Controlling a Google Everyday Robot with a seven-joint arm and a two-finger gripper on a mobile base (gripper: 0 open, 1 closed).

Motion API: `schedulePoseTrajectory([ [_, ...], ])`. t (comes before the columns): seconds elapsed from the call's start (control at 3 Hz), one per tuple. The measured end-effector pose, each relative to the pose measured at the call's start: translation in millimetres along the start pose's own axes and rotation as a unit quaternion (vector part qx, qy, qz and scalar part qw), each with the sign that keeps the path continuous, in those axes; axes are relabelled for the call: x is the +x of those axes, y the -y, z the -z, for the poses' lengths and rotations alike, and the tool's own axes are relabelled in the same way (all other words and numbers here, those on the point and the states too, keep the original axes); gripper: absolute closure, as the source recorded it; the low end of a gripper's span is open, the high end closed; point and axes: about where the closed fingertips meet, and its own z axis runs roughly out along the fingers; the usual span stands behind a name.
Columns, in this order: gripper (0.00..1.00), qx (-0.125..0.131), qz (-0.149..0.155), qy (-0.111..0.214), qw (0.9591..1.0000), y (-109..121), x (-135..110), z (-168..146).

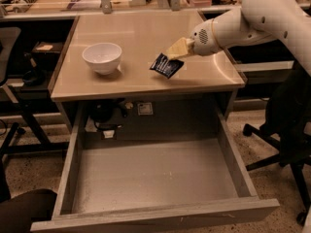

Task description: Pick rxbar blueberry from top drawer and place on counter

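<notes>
Beige-tan glossy counter (136,28), square, with a thin darker edge. Toward its left edge I log one white bowl (102,57), upright. Item: one rxbar blueberry (166,65), dark wrapper with white lettering, tilted, over the counter right of centre and near the front edge; I cannot tell whether its lower corner touches the surface. Tool: the gripper (171,55), at the end of my white arm (233,25), which reaches in across the counter's right edge; its tan fingers (180,46) are narrow, pinched on the bar's upper end. Below the front edge: the top drawer (155,217), grey-brown wood, pulled out, flat bottom showing.
</notes>
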Motion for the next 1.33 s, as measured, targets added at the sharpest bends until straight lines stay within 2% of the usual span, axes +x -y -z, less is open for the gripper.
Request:
schedulePoseTrajectory([
  [0.33, 1.00, -0.010, 0.009, -0.001, 0.9999, 7.0, -18.0, -64.5],
  [0.67, 1.00, -0.011, 0.010, -0.002, 0.9999, 7.3, -19.7, -70.9],
  [1.33, 0.57, -0.012, 0.010, -0.002, 0.9999, 7.3, -19.6, -71.0],
])
